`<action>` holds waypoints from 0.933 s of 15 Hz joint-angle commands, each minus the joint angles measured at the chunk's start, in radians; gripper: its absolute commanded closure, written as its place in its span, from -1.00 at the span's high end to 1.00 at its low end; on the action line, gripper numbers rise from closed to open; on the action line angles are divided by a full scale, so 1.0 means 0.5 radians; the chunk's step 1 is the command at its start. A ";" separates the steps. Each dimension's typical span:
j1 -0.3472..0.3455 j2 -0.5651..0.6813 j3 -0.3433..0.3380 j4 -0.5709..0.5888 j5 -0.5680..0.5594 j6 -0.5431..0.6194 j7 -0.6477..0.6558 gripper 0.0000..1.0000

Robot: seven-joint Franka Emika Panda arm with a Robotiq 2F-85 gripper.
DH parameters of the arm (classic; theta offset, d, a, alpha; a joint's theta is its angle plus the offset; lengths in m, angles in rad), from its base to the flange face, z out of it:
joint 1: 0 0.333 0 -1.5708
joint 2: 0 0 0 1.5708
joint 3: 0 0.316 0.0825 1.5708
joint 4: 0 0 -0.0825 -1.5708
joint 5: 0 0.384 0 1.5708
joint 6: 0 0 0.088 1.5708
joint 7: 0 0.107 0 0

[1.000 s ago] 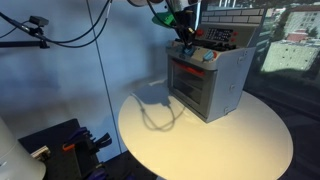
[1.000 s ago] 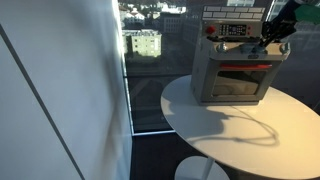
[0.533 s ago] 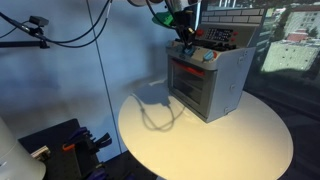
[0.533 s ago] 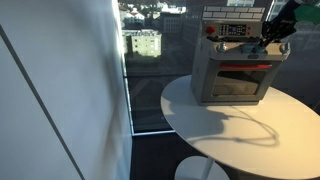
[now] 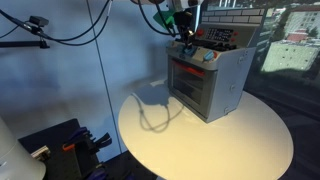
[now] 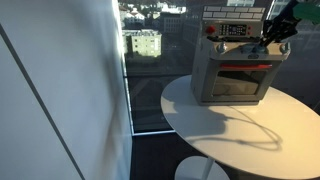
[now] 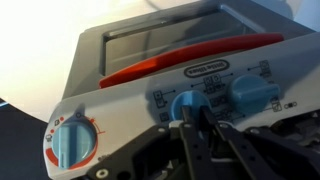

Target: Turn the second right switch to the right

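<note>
Pinching the middle blue knob (image 7: 187, 104), fingers (image 7: 191, 141) clamped; toy oven (image 5: 207, 82) door shut.

1. Toy oven (image 7: 100, 90): light grey body, brick pattern on the raised back panel.
2. Door handle (image 7: 190, 60): red, with a white oval label on the grey panel below it.
3. Left knob (image 7: 73, 145): light blue, ringed by a white dial with red marks.
4. Middle knob (image 7: 188, 103) and right knob (image 7: 250, 93): blue, set among dark printed markings on the grey panel.
5. Hand (image 7: 197, 122): black.
6. Bench (image 5: 230, 145): plain cream-white in both exterior views.
</note>
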 commanded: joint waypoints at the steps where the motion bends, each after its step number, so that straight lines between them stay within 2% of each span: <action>1: -0.023 -0.013 -0.027 0.027 0.096 -0.039 0.098 -0.89; 14: -0.056 -0.071 -0.043 -0.018 0.515 -0.051 0.326 -0.90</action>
